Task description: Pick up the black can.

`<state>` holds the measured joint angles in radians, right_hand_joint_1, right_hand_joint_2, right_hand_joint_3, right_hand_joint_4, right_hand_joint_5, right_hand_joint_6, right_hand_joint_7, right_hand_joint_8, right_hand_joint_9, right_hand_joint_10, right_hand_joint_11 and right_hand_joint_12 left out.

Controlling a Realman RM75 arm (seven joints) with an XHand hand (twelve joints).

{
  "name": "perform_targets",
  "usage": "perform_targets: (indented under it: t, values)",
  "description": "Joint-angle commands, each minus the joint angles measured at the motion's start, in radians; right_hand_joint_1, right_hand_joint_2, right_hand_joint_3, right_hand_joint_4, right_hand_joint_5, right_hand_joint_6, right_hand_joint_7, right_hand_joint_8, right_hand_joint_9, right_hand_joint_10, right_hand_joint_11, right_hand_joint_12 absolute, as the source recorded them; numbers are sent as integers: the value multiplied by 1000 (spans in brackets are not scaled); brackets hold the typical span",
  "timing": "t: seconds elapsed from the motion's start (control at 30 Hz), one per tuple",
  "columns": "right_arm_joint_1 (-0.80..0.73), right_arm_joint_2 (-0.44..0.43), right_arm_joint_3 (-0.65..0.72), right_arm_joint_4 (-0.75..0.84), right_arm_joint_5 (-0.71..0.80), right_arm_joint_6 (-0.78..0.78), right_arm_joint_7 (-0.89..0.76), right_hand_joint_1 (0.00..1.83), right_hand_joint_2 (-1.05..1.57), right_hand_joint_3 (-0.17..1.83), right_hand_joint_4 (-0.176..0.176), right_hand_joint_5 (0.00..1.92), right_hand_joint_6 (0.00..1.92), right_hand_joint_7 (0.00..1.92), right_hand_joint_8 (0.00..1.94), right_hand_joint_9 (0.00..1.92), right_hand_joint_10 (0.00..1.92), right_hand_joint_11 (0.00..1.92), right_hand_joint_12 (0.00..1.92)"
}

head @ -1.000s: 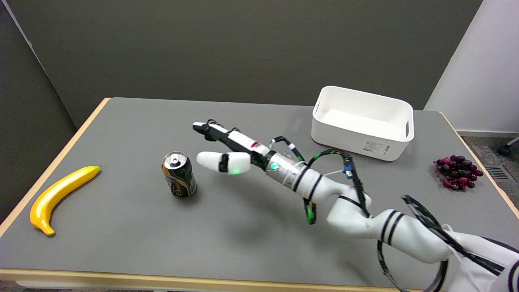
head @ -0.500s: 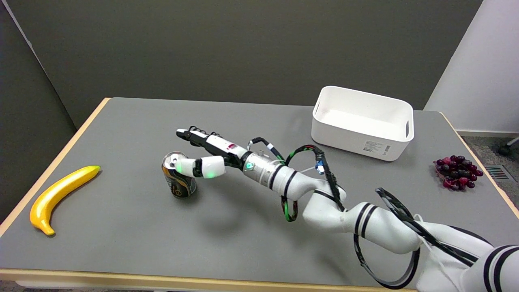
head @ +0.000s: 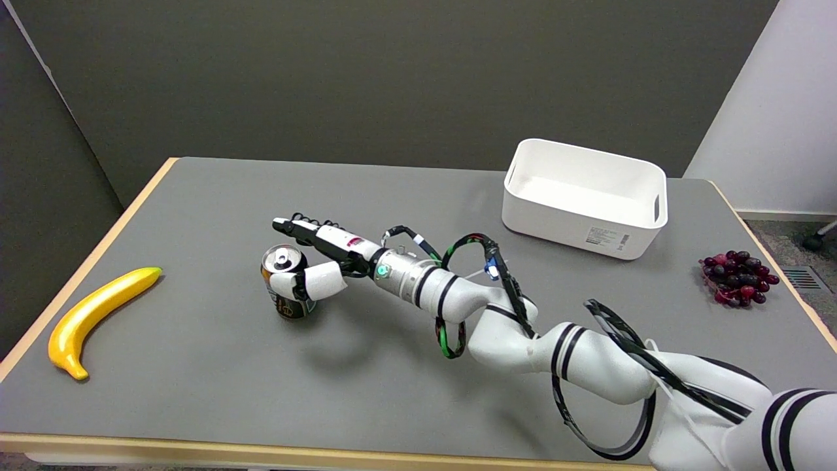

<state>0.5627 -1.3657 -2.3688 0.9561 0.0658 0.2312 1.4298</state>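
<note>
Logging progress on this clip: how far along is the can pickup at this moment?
Done: the right hand has reached the black can. In hand: its thumb lies across the can's near side and its fingers extend behind the can, not closed. Left: closing the grasp and lifting; the can stands upright on the table.

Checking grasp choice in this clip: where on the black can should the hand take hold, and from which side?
Grip the black can around its round side wall at mid-height, coming from its right, as the right hand does. The can stands upright with open table around it, so the thumb can go in front and the fingers behind.
</note>
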Motion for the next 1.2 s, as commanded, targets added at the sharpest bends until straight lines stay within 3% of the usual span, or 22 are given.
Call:
perform_targets:
  t: [0.03,0.17,0.27,0.33,0.4,0.47,0.63,0.77,0.9,1.03,1.07,1.1,1.13,1.2]
  values:
    - [54,-50,-26,-56,-27,-62,-2,620,555,957,-130,74,96,76,144,33,84,-1,369]
    - [57,-56,-26,-66,-27,-62,-2,638,553,958,-127,73,81,69,216,36,106,-1,379]
    - [58,-56,-26,-70,-27,-62,-2,442,566,911,-77,51,175,60,297,-1,247,-1,412]
    - [58,-56,-26,-72,-27,-66,-2,449,567,911,-79,49,181,65,308,-1,259,-1,415]
    - [58,-57,-26,-72,-27,-70,-2,670,564,960,-85,52,238,67,382,22,255,-1,430]
    - [58,-58,-26,-72,-27,-70,-2,517,604,919,-85,49,258,109,338,2,325,-1,436]
    - [50,-56,-24,-72,-27,-69,-2,611,672,832,-90,120,318,252,316,16,567,-1,668]
    - [44,-55,-22,-69,-27,-67,-2,679,688,861,-84,169,357,336,404,102,637,-1,806]
    - [39,-53,-18,-66,-36,-69,-4,775,687,979,-79,211,488,411,619,228,736,-1,1015]
    - [37,-53,-15,-62,-69,-69,-4,934,786,878,-61,300,776,522,974,382,900,45,1163]
    - [32,-123,-131,104,4,-41,124,1062,913,679,-65,315,921,567,1199,439,979,97,1234]
    - [36,-64,-32,-36,-61,-60,16,1224,1075,421,-69,333,1088,622,1469,503,1071,160,1324]
    - [36,-46,1,-80,-81,-65,-18,1228,1180,277,-85,371,1317,664,1585,533,1135,197,1427]
    - [33,-52,-8,-62,-73,-60,-4,1112,1260,199,-115,436,1647,710,1607,550,1215,220,1600]
